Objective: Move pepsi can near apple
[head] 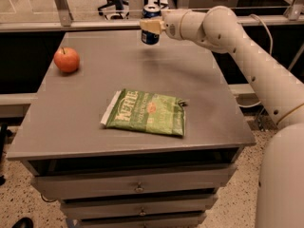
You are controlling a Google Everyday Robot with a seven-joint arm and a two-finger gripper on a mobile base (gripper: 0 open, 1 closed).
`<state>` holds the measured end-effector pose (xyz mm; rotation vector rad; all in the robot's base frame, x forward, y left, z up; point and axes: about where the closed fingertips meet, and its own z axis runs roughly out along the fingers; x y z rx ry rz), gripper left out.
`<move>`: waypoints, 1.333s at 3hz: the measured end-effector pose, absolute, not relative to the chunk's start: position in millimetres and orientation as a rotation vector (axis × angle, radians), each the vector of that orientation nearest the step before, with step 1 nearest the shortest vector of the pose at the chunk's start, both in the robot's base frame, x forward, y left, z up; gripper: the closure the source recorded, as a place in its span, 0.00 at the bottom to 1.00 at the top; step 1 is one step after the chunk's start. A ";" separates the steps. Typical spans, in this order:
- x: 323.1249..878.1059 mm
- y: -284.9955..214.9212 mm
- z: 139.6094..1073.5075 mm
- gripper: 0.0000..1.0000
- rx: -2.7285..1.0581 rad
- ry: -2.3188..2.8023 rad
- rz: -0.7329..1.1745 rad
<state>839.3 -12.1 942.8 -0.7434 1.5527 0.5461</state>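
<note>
The pepsi can point(150, 36) is dark blue with a silver top, held upright a little above the far middle of the grey table point(95, 127). My gripper point(150, 26) is shut on the can, reaching in from the right. The apple point(66, 60) is red-orange and sits on the table's left side, well to the left of the can and nearer to me.
A green chip bag point(145, 112) lies flat in the middle of the table, nearer than the can. My white arm point(247, 61) spans the right side. Drawers point(137, 189) are below the tabletop. A railing and an office chair stand behind the table.
</note>
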 end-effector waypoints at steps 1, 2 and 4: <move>811.4 53.7 956.3 1.00 -0.891 1.451 0.662; 788.9 116.3 956.6 1.00 -1.066 1.411 0.722; 766.6 178.5 926.5 1.00 -1.296 1.446 0.754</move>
